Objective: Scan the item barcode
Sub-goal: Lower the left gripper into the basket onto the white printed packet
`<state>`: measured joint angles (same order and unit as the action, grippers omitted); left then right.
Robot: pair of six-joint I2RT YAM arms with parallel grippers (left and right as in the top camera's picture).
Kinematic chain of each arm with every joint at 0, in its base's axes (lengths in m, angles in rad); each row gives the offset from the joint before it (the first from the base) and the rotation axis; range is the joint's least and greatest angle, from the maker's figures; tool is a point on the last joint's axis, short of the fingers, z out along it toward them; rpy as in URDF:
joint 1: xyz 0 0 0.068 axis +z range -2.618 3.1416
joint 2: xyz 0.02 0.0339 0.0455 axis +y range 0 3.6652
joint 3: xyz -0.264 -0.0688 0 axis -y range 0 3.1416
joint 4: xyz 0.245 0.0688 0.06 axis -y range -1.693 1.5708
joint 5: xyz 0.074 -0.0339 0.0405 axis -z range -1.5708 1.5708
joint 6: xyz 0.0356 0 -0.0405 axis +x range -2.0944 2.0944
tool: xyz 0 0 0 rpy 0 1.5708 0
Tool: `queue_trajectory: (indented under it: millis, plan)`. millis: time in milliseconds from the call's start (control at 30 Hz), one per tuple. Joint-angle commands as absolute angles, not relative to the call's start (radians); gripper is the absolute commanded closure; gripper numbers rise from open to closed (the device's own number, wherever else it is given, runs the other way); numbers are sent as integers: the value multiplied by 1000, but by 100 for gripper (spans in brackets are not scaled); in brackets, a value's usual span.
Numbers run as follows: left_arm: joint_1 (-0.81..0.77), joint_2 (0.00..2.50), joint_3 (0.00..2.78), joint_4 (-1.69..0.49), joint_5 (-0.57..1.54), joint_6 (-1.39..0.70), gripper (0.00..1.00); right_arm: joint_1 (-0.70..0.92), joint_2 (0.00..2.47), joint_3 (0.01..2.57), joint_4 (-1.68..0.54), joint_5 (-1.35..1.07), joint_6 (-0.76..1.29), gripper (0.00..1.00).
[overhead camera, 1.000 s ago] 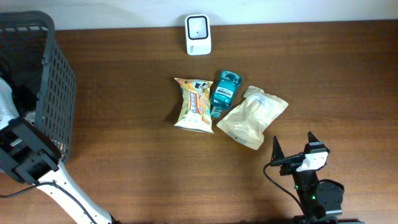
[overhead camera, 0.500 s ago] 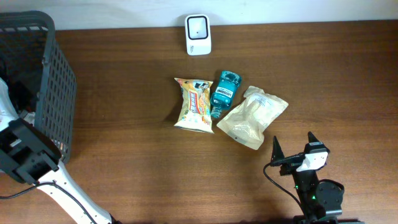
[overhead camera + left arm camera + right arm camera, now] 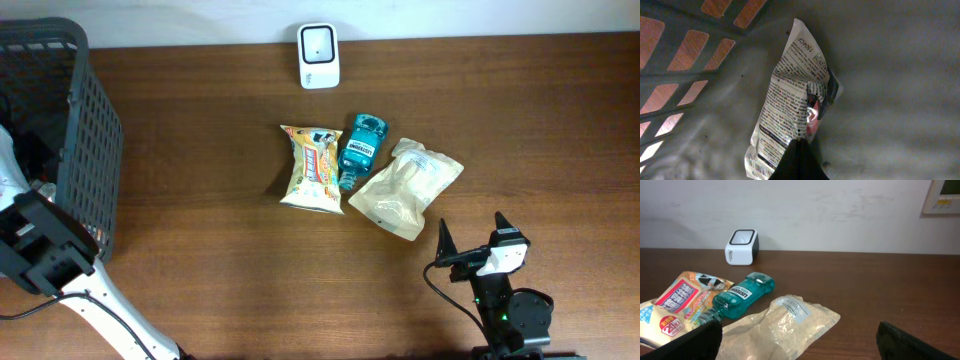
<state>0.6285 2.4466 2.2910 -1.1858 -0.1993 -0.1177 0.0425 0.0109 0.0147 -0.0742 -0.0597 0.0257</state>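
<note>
Overhead view: a dark grey plastic mesh basket (image 3: 70,120) stood at the left edge of the brown wooden table (image 3: 200,290). The left arm (image 3: 40,250) reached over its rim, so its tip was hidden inside.
Task item: a white crinkled film packet (image 3: 790,100) covered in black print lay flat on the basket floor near the slotted wall. It had not yet left the basket, and no barcode could be made out on it.
Left pincer: the left pincer (image 3: 798,155) was clenched, its two dark fingers pressed together above the packet's lower edge. It was holding nothing, and a flat packet offers only an edge to grip.
Left arm pose: it was bent steeply down into the basket, wrist aimed at the floor, so its camera looked down onto the packet.
Scanner: a small white box-shaped scanner (image 3: 319,43) sat at the far edge of the table, well apart from the basket, its dark window showing from above. The packet would probably have to be carried there.
Other goods: a yellow snack bag (image 3: 311,167), a teal mouthwash bottle (image 3: 360,148) and a beige paper pouch (image 3: 405,187) lay close together in front of the scanner, the bottle between the other two.
Right pincer: the right pincer (image 3: 471,225) was released, jaws spread wide, grasping nothing.
Right arm pose: the right arm (image 3: 510,310) was folded low at the near right of the table, facing the goods and scanner, seemingly parked out of the way.
</note>
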Motion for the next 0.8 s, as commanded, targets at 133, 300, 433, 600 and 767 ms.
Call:
queue_trajectory:
  millis: [133,300,433,600,767]
  plan:
    - [632,2411,2339,-1199,-205,-120,100,38,4,6,-75,-47,30,2]
    - [626,2355,2372,-1212,-198,-119,100,38,4,6,-75,-47,30,2]
    - [629,2339,2371,-1236,-200,-119,100,38,4,6,-75,-47,30,2]
    - [633,2341,2320,-1231,-207,-112,1,38,4,6,-75,-47,30,2]
    - [645,2341,2216,-1176,-207,-51,1,38,4,6,-75,-47,30,2]
